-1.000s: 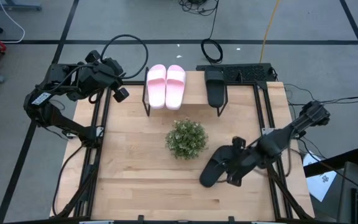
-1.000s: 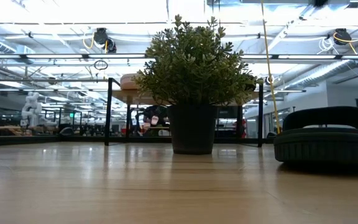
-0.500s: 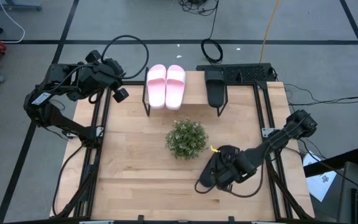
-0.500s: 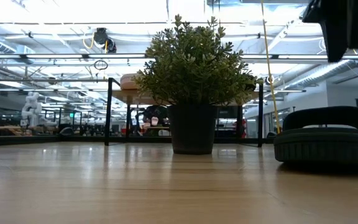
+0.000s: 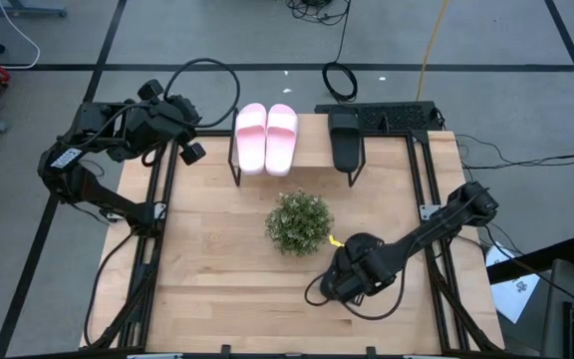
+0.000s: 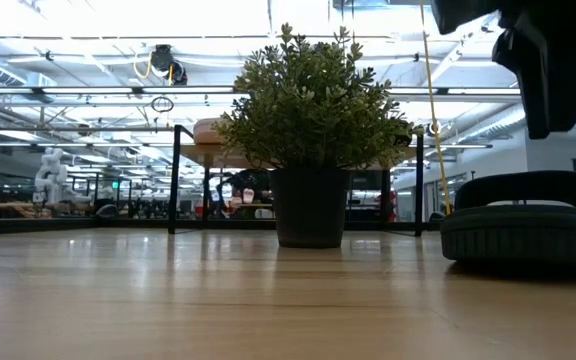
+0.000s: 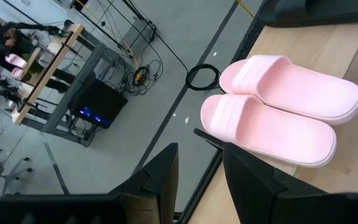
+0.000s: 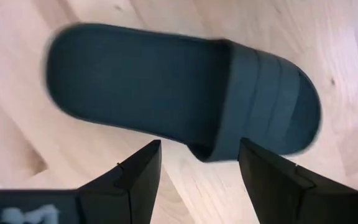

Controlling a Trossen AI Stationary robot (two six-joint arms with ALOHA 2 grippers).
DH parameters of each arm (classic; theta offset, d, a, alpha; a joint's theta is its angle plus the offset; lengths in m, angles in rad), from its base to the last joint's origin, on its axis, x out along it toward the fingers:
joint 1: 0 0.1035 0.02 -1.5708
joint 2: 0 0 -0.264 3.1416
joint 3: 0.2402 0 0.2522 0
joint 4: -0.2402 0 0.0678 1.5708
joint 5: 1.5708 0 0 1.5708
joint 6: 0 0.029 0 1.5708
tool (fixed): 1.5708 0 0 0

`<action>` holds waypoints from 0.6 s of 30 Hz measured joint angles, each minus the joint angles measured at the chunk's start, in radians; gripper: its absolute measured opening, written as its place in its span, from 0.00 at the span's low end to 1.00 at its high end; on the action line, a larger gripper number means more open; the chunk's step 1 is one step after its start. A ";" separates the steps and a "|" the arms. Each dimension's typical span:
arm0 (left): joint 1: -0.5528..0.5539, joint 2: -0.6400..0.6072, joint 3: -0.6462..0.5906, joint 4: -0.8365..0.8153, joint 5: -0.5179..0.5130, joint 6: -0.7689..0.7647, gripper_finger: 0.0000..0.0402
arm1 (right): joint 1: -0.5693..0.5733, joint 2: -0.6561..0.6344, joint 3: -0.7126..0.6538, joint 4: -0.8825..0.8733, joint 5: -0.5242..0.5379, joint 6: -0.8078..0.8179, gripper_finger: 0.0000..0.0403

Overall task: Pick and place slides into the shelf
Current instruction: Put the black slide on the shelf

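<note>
One black slide (image 8: 179, 87) lies sole down on the table, near its right side, also seen in the low view (image 6: 523, 230). My right gripper (image 8: 197, 180) hovers open above it, both fingers on the same long side of it, near the strap, apart from it; in the high view the gripper (image 5: 347, 277) covers most of the slide. The pink pair (image 5: 267, 138) and the other black slide (image 5: 344, 140) rest sole down on the shelf (image 5: 312, 145) at the far edge. My left gripper (image 7: 201, 180) waits open at the far left, beside the pink slides (image 7: 278, 106).
A potted plant (image 5: 299, 221) stands mid-table, just left of my right gripper and between it and the shelf. The shelf's thin black legs (image 6: 175, 180) show behind the plant (image 6: 313, 130). Bare wood lies on the table's left half and along its near edge.
My right gripper has come down over the black slide; in the low view it has dropped into the picture from above. The slide has stayed where it was.
</note>
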 joint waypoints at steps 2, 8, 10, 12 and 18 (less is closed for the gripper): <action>0.000 0.000 0.000 0.000 0.000 0.002 0.33 | -0.006 0.009 0.000 -0.031 0.001 0.028 0.50; 0.000 0.000 0.000 0.000 -0.001 0.028 0.33 | -0.012 0.011 -0.020 -0.041 0.001 0.051 0.50; 0.000 0.000 0.000 0.000 -0.001 0.029 0.33 | -0.013 0.013 -0.028 -0.036 -0.002 0.052 0.50; 0.000 0.000 0.000 0.000 -0.001 0.030 0.33 | -0.013 0.010 -0.042 -0.005 -0.002 0.049 0.50; 0.000 0.000 0.000 0.000 -0.001 0.054 0.33 | -0.013 0.011 -0.070 0.018 -0.003 0.053 0.50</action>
